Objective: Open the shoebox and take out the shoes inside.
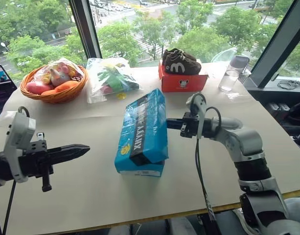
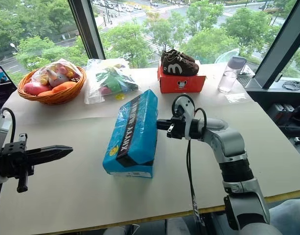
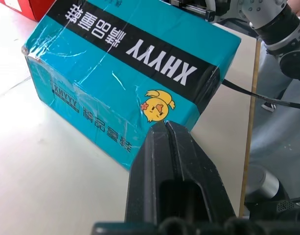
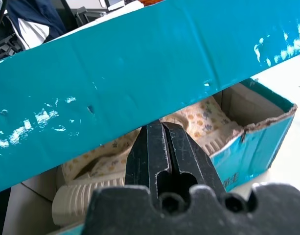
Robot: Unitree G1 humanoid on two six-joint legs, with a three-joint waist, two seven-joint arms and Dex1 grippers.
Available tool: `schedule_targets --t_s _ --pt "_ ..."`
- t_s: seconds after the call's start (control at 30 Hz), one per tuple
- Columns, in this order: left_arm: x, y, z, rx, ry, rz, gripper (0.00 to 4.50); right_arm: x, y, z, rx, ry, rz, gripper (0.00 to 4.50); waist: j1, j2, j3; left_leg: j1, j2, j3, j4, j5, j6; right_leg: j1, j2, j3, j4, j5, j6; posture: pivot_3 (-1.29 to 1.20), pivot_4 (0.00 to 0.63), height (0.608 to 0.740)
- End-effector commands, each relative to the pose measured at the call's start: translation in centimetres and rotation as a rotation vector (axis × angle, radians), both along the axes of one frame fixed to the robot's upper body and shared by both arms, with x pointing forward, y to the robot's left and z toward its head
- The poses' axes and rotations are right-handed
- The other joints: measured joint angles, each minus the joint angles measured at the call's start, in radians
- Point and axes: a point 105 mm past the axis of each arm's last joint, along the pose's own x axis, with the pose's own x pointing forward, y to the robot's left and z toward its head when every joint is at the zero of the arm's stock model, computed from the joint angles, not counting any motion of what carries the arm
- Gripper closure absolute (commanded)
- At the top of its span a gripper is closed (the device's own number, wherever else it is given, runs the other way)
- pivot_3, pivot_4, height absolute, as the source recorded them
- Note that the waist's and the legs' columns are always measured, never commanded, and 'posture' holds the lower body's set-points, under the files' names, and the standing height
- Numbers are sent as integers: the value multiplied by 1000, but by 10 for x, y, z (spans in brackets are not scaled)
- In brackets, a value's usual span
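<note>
The bright blue shoebox (image 1: 142, 129) lies mid-table, its lid (image 4: 140, 73) tilted up on the right side. Through that gap the cream shoes (image 4: 201, 120) show inside the box, soles toward the opening. My right gripper (image 1: 168, 123) is shut, reaching in from the right, and its tip (image 4: 162, 126) sits at the raised lid's lower edge. It holds nothing. My left gripper (image 1: 86, 148) is shut and empty. It hovers well left of the box and points at the corner with the yellow sticker (image 3: 158, 105).
A red box (image 1: 183, 82) with dark brown shoes on top stands at the back. A wicker basket (image 1: 54, 93) of toys and a plastic bag (image 1: 110, 76) sit back left. A clear bottle (image 1: 233, 73) stands back right. The table's front edge (image 1: 154, 218) is close.
</note>
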Motion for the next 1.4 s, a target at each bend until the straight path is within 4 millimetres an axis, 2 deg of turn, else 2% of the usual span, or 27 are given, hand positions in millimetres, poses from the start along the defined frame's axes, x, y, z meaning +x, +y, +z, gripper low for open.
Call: schedule_targets --t_s 0.03,0.17,0.3,0.4,0.43,0.47,0.53,0.67,0.77,0.87,0.9,1.1,1.2,1.4 --pt "0 0 10 17 -49 -3 4500 -13 28 39 -44 -151 112 4492 -2 0 0 0 0 1 0 0 0 -1 0 1 0 0 0 0 150 740" --pt "-6 5 29 3 -105 7 4500 -25 56 65 -77 -252 202 4492 -5 1 1 0 1 3 -1 0 0 -2 1 3 1 0 0 0 150 740" --pt "-20 11 61 -30 -184 0 4500 -26 107 91 -86 -347 203 4492 -8 1 1 1 2 3 -1 0 -1 -3 1 3 1 0 -1 0 150 740" --pt "-26 15 76 -53 -215 4 4500 -36 138 118 37 -360 223 4492 -7 1 2 2 2 4 -2 0 -1 -3 2 4 2 0 -1 0 150 740" --pt "-28 16 80 -56 -223 5 4500 -39 144 122 65 -355 233 4492 -6 1 2 2 2 4 -2 0 -1 -4 2 4 2 1 -1 0 150 740" --pt "-29 17 83 -57 -228 9 4500 -40 148 120 67 -357 237 4492 -2 2 2 1 2 4 -2 0 -1 -4 2 4 2 2 -3 0 150 740" --pt "-30 19 88 -58 -236 16 4500 -29 149 110 61 -331 199 4492 6 0 1 1 2 4 -2 -1 -1 -3 1 4 2 4 -8 0 150 740" --pt "-30 19 89 -73 -220 3 4500 -19 152 92 34 -303 156 4492 4 -3 0 3 2 4 -1 -1 -2 -1 1 4 1 4 -8 0 150 740" --pt "-21 17 74 -68 -151 -15 4500 -15 145 95 61 -290 131 4492 -1 -5 -1 3 2 4 -1 -1 -2 -1 2 4 1 3 -5 0 150 740" --pt "3 14 37 0 -53 -17 4500 -10 120 104 124 -253 96 4492 2 -2 0 4 2 4 -2 -1 -2 -2 2 4 1 3 -5 0 150 740" --pt "9 12 31 4 -47 -32 4500 -11 112 102 120 -254 90 4492 3 -2 0 4 2 4 -3 -1 -2 -2 2 4 2 4 -8 0 150 740" --pt "31 9 28 -23 -88 -85 4500 -24 80 88 93 -214 40 4492 -3 -4 0 1 2 4 -3 -1 -2 -4 2 4 1 5 -9 0 150 740" --pt "39 5 34 -77 -136 -111 4500 -22 63 71 55 -188 -51 4492 -7 -3 0 1 2 6 -3 -1 -2 -6 2 6 3 5 -9 0 150 740" --pt "46 1 38 -145 -199 -141 4500 -13 46 44 -14 -133 -141 4492 -1 -3 0 2 2 7 -2 -1 -2 -4 2 7 3 5 -8 0 150 740"
